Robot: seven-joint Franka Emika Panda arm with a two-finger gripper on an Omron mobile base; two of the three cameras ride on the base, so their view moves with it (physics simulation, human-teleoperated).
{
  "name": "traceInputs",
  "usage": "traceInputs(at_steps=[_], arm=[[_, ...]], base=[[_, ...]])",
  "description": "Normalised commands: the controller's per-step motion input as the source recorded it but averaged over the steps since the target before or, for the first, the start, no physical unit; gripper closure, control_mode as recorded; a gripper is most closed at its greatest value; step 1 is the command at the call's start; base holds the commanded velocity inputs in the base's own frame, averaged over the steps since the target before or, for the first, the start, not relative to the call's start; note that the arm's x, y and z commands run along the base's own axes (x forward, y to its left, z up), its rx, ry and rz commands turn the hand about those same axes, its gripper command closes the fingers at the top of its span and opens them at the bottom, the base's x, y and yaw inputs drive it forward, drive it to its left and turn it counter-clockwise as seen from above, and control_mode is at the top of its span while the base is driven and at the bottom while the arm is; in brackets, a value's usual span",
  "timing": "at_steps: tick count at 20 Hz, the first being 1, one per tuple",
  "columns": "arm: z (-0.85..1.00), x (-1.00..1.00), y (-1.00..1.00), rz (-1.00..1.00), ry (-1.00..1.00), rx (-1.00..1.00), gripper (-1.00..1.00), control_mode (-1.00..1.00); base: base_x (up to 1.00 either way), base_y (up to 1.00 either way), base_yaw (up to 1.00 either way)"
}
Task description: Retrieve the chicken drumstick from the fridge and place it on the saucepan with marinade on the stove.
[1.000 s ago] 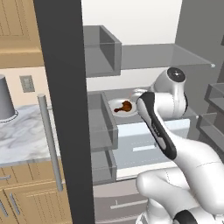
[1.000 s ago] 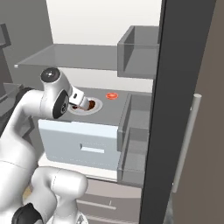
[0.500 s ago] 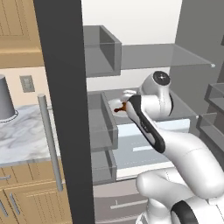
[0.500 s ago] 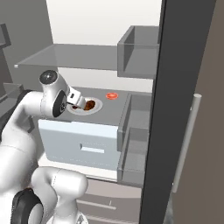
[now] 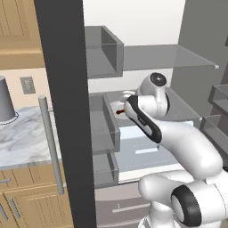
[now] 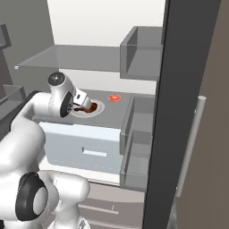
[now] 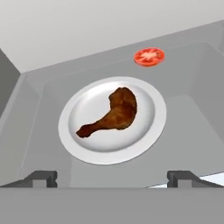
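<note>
While the arm reaches into the open fridge (image 5: 147, 58), the claw (image 7: 112, 177) hangs above a white plate (image 7: 148, 131) with its two dark tips spread wide and holding nothing. In the hand view the chicken drumstick (image 7: 114, 112) lies at the centre of the frame, flat on the plate: thick end toward the upper right, thin bone end toward the lower left. A small flat red-orange slice (image 7: 149, 57) rests on the grey shelf (image 7: 192, 118) at the upper right of that frame, well apart from the plate. In the right base view the drumstick (image 6: 87, 107) shows as a dark patch just right of the white wrist, left of centre; in the left base view only a sliver of it (image 5: 118, 111) appears at the wrist, near the middle of the frame. The open fridge door (image 5: 62, 89) crosses the left base view as a dark upright band, with its bar handle (image 5: 51, 142) beside it and a marbled bench (image 5: 22, 138) at the left edge.

Risks, as judged from this pose: the drumstick is tapered and lies at a slant, so tips closing across the thin bone end may let it pivot or slip out; tips descending too far may strike the plate and push it along the shelf. The glass shelf above and the door bins to the side leave little room, so a hasty withdrawal may knock the meat loose.

No brand, label or writing can be read anywhere in these views.
</note>
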Motion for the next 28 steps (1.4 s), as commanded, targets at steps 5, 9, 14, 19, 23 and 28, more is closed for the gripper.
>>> traceInputs(at_steps=[5, 9, 14, 19, 23, 28], arm=[[-0.25, 0.41, 0.0, 0.01, 0.0, -0.02, -1.0, -1.0], [-0.31, 0.29, 0.0, 0.03, 0.0, -0.02, -1.0, -1.0], [-0.21, 0.19, -0.03, 0.03, 0.0, -0.01, -1.0, -1.0], [-0.18, 0.16, -0.08, 0.04, 0.0, 0.0, -1.0, -1.0], [-0.16, 0.25, -0.11, 0.04, 0.0, 0.0, -1.0, -1.0], [-0.11, 0.32, -0.07, 0.02, 0.0, 0.0, -1.0, -1.0]], base=[[0.0, 0.0, 0.0], [0.0, 0.0, 0.0], [0.0, 0.0, 0.0], [0.0, 0.0, 0.0], [0.0, 0.0, 0.0], [0.0, 0.0, 0.0]])
